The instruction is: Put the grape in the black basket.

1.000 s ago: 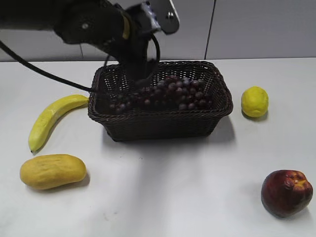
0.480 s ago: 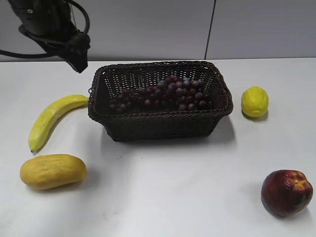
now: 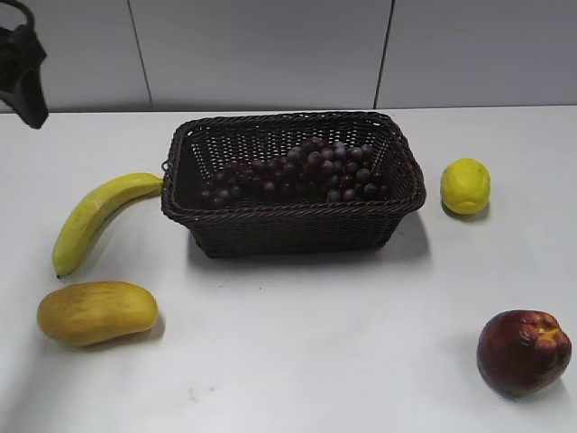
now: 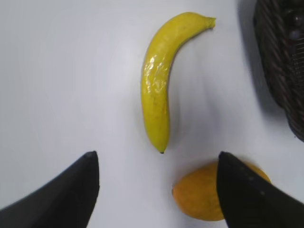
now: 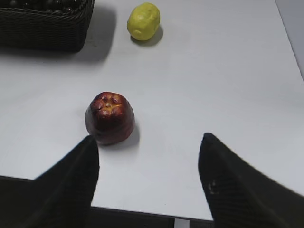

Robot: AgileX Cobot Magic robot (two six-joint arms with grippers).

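The grape [image 3: 297, 173], a wide bunch of small dark red-purple grapes, lies inside the black basket [image 3: 288, 225] at the table's middle back. The basket's side shows in the left wrist view [image 4: 285, 71] and a corner in the right wrist view [image 5: 45, 28]. My left gripper [image 4: 156, 156] is open and empty, high above the table to the left of the basket; part of it shows at the exterior view's far left edge [image 3: 22, 77]. My right gripper [image 5: 148, 142] is open and empty near the table's front edge, out of the exterior view.
A yellow banana [image 3: 95, 216] and an orange mango-like fruit [image 3: 95, 312] lie left of the basket. A yellow lemon [image 3: 464, 186] lies to its right. A dark red apple-like fruit [image 3: 523, 352] sits front right, just ahead of my right gripper.
My left arm has moved from above the basket away to the far left, leaving the grape lying in the basket. Nothing else moved.
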